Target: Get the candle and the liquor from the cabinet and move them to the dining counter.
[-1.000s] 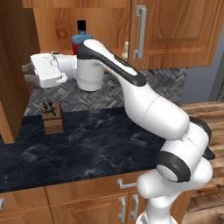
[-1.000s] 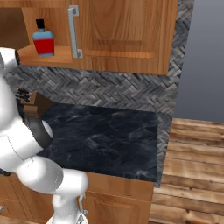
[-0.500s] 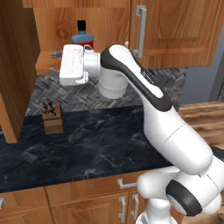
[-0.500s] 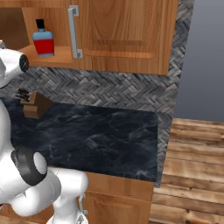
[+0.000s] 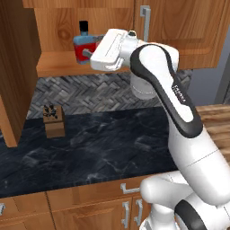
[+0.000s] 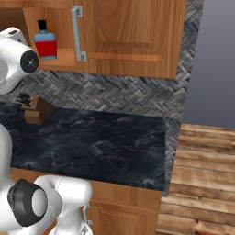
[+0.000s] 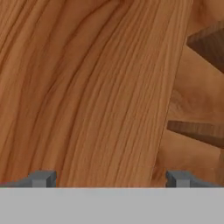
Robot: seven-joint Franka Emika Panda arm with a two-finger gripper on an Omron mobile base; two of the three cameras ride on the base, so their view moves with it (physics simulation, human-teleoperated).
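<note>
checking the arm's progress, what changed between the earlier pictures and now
The arm swung up and to the right, carrying the tool from beside the open cupboard door to a spot in front of the shelf, short of the red bottle. Its fingers stand wide apart, holding nothing. The bottle, the knife block and the black counter stayed as they were.

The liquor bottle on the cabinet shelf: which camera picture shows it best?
The right base view: the liquor stands whole and unobstructed on the cabinet shelf. In the left base view the liquor is partly covered by the robot's hand. The hand view looks at wood grain.
</note>
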